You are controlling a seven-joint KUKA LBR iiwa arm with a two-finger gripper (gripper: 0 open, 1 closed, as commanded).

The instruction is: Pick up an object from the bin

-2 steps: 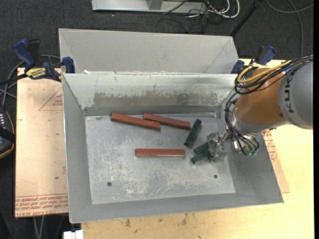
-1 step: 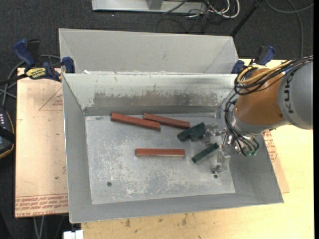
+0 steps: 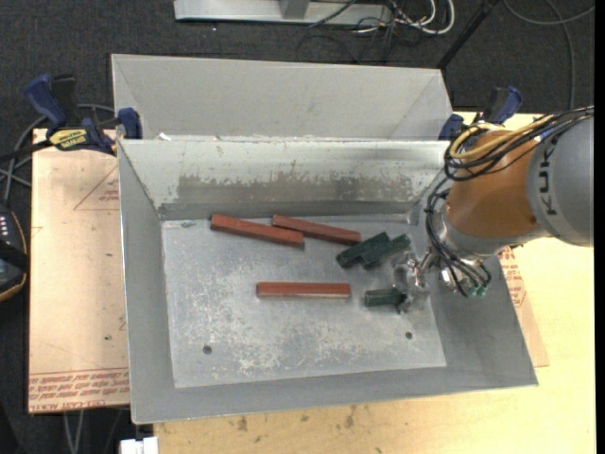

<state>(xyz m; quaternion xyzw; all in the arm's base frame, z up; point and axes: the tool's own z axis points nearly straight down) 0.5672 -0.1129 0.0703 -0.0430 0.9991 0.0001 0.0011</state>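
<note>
Just right of the lone reddish-brown flat bar (image 3: pixel 302 290) lies a small dark green plastic piece (image 3: pixel 381 299), with the gripper (image 3: pixel 410 280) low at its right end. Whether the claw is spread or pinching, I cannot tell. This looks like the grasping step. Next it needs a firm close, then a lift.

My arm (image 3: pixel 567 183) reaches in over the right wall of the bin (image 3: pixel 142 282), its grey link lying above the far end of that wall. From there my orange wrist cover (image 3: pixel 487 206) leans down and inward over the bin's right side, with loops of cable (image 3: pixel 473 145) across its top and more wires hanging beneath it. My pincer (image 3: pixel 411 284) hangs low at the right edge of the bin's floor, close to the foot of that wall
</note>
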